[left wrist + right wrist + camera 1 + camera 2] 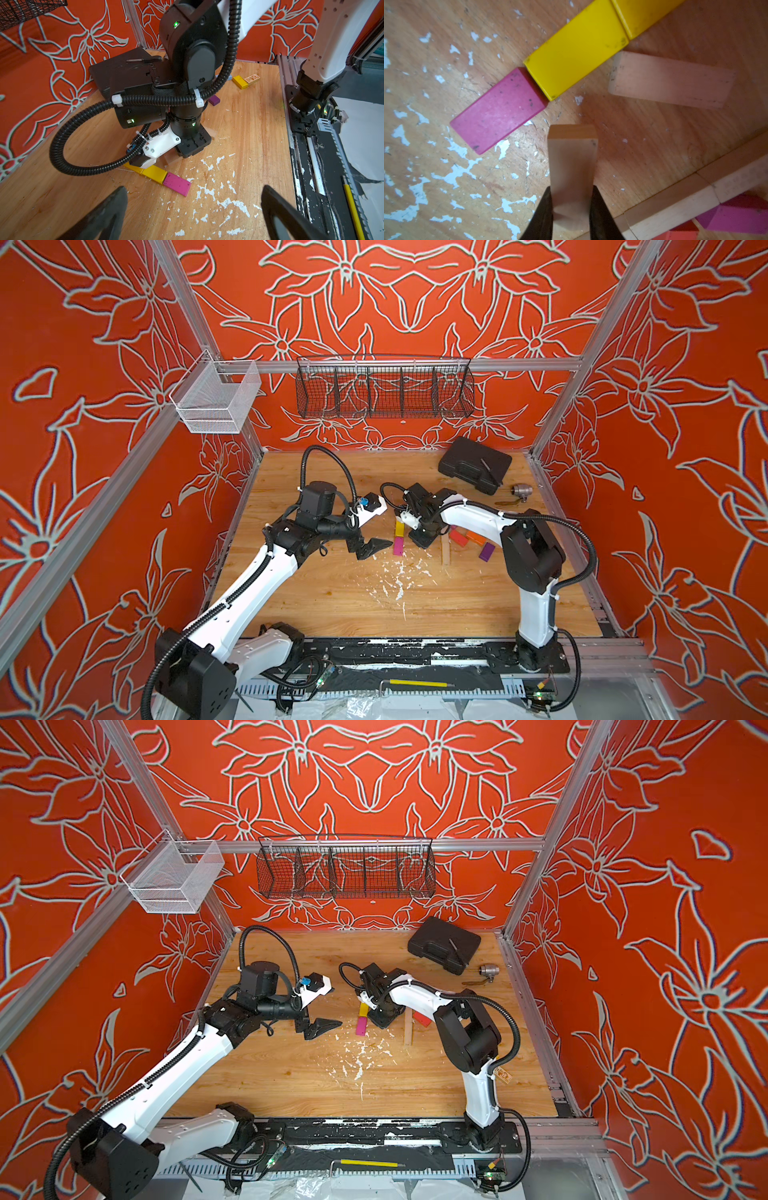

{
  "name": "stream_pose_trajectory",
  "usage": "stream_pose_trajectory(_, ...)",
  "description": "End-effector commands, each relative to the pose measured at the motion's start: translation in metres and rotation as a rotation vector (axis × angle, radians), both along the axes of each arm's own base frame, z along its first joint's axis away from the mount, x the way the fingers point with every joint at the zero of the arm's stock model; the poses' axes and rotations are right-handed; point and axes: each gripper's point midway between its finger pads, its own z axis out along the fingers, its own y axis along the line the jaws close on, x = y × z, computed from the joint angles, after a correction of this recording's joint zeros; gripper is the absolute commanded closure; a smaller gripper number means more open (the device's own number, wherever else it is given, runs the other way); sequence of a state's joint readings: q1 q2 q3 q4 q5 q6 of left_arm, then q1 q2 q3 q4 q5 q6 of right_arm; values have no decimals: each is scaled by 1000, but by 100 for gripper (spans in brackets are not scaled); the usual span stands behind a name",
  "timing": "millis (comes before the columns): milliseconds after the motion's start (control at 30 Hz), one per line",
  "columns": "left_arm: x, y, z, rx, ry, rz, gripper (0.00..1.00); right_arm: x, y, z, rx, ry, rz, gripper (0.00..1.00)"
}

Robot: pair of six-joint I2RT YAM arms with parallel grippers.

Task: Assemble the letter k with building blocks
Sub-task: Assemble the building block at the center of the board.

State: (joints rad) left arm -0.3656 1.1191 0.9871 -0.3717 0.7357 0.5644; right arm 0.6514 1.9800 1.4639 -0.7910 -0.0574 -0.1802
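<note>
On the wooden table two yellow blocks (577,49) and a magenta block (500,110) lie end to end in a straight row, seen in both top views (398,546). My right gripper (571,189) is shut on a plain wood block (572,158), held end-down just above the table beside the magenta block. Another plain wood block (670,81) lies flat close to the yellow one. My left gripper (194,189) hovers open and empty left of the row (376,549). Red (457,536), orange (473,537) and purple (486,551) blocks lie to the right.
A black case (473,464) and a silver fitting (521,491) sit at the back right. Plain wood blocks (446,551) lie in a line right of the row. A yellow block (240,81) and a printed one (252,79) lie behind the right arm. White flecks (395,576) mark the table's middle.
</note>
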Motion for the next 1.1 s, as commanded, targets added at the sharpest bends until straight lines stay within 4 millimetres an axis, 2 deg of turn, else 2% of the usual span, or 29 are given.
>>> stream_pose_trajectory(0, 0, 0, 1, -7, -16, -8, 3, 7, 7, -4, 5, -12, 20, 80)
stream_pose_trajectory(200, 1, 0, 0, -6, -6, -7, 3, 10, 5, -13, -25, -9, 20, 75)
stream_pose_trajectory(533, 4, 1, -3, -1, 6, 2, 3, 12, 6, -12, -14, -10, 10, 63)
stream_pose_trajectory(833, 5, 0, -4, -3, 14, 1, 3, 12, 9, 0, 37, -33, -4, 62)
stream_pose_trajectory(1067, 4, 0, -4, -6, 22, -3, 3, 13, 7, -6, 74, -9, -36, 62)
